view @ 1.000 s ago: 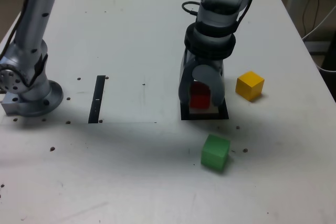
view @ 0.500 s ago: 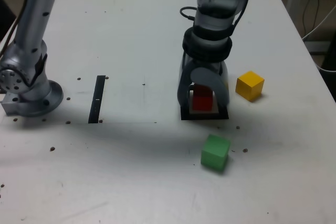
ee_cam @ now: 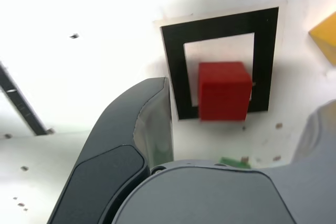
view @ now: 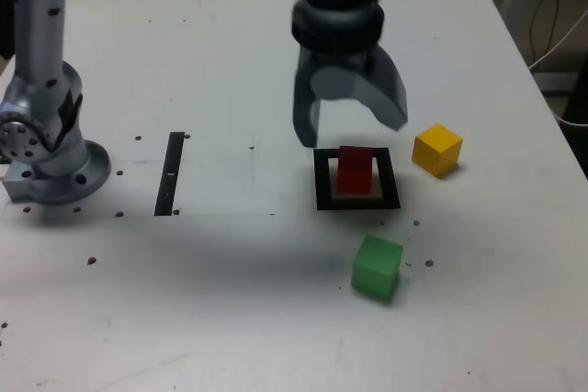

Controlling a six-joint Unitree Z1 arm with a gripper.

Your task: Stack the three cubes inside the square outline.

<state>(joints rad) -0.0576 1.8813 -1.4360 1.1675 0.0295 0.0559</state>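
Lifted clear, gripper (view: 349, 126) spread empty above red cube (view: 355, 170) – inside square outline (view: 322, 179), edges free.

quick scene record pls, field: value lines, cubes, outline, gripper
red cube: sits inside the square outline, nothing stacked on it
yellow cube: on the table, outside the outline, to the exterior view's right of it
green cube: on the table, outside the outline, nearer the camera
gripper: open, empty, raised above the outline's far edge
stack progress: one of three cubes placed
black strip: apart, at the exterior view's left
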